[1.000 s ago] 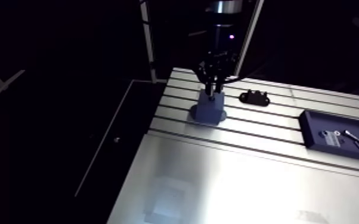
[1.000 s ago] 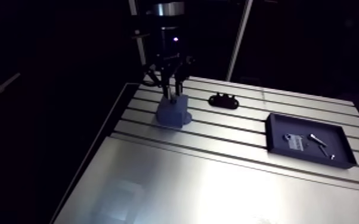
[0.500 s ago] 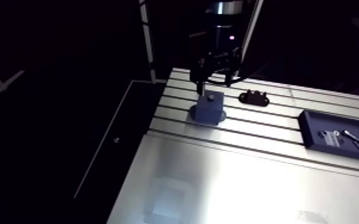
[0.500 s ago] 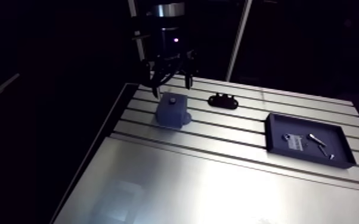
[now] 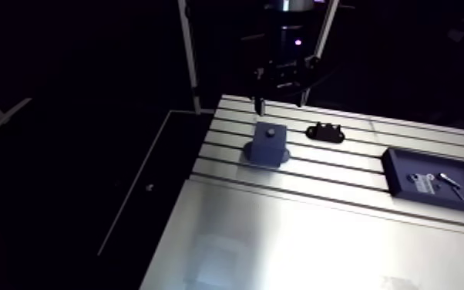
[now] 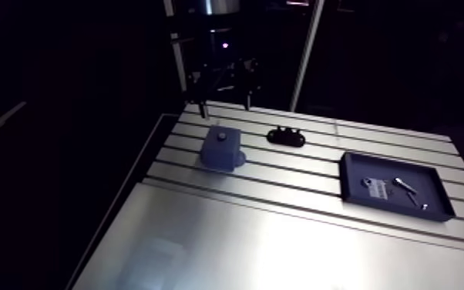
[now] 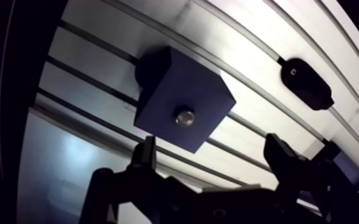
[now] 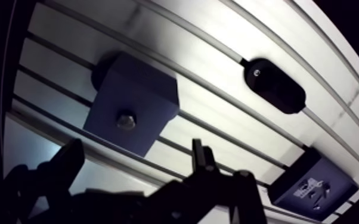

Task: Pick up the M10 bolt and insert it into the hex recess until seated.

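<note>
A dark blue block [image 5: 267, 145] stands on the slotted table [image 5: 297, 231]. The bolt [image 7: 185, 117] sits upright in the block's top face, only its metal head showing. In the arm view my gripper [image 5: 281, 96] hangs above and slightly behind the block, clear of it. The wrist view shows both fingers [image 7: 146, 154] spread wide with nothing between them, and the block with the bolt lies just ahead of them, below.
A small black oval fixture [image 5: 325, 133] lies on the table to the right of the block. Farther right stands a dark tray [image 6: 348, 182] holding a few small metal parts. The table's left edge runs close to the block.
Earlier the fingers were closed down on the block's top. They have since spread apart and the gripper has lifted away, leaving the bolt in the block.
</note>
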Robot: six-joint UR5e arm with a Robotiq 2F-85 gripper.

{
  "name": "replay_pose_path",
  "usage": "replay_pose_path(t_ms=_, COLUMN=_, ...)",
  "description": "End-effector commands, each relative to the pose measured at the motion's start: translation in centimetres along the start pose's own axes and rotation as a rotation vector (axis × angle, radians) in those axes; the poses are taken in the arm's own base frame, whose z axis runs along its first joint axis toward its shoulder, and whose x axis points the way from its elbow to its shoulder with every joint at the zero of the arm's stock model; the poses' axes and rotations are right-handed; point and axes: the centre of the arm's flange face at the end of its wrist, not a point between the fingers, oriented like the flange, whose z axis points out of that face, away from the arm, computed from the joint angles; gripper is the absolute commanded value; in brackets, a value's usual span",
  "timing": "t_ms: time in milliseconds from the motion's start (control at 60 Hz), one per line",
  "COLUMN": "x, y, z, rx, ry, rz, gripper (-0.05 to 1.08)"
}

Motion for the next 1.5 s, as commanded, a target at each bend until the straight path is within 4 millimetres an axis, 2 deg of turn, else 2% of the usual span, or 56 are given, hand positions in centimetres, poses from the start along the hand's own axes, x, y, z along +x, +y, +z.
replay_pose_path(t_ms=17, x=-0.7, y=0.1, z=-2.3, rx=-0.009, ry=0.022, rz=0.225, gripper=0.31)
replay_pose_path(t_ms=50, x=-0.9, y=0.0, z=-2.3, rx=-0.003, ry=0.02, rz=0.272, gripper=0.5)
replay_pose_path(t_ms=100, x=-1.0, y=-0.2, z=-2.3, rx=-0.003, ry=0.02, rz=0.286, gripper=0.56)
replay_pose_path(t_ms=117, x=-1.0, y=-0.3, z=-2.2, rx=0.0, ry=0.019, rz=0.302, gripper=0.66)
replay_pose_path(t_ms=133, x=-1.0, y=-0.3, z=-2.2, rx=0.0, ry=0.019, rz=0.302, gripper=0.66)
replay_pose_path(t_ms=150, x=-1.1, y=-0.4, z=-2.1, rx=0.003, ry=0.018, rz=0.318, gripper=0.78)
replay_pose_path(t_ms=167, x=-1.1, y=-0.4, z=-2.0, rx=0.006, ry=0.02, rz=0.334, gripper=0.83)
replay_pose_path(t_ms=417, x=-0.9, y=-0.4, z=-0.9, rx=0.02, ry=0.043, rz=0.416, gripper=1.03)
replay_pose_path(t_ms=550, x=-0.9, y=-0.5, z=-0.2, rx=0.015, ry=0.067, rz=0.456, gripper=1.08)
replay_pose_path(t_ms=1233, x=-1.5, y=-1.8, z=1.8, rx=0.021, ry=0.016, rz=0.498, gripper=1.08)
replay_pose_path(t_ms=1500, x=-1.6, y=-1.9, z=2.1, rx=0.024, ry=0.013, rz=0.495, gripper=1.08)
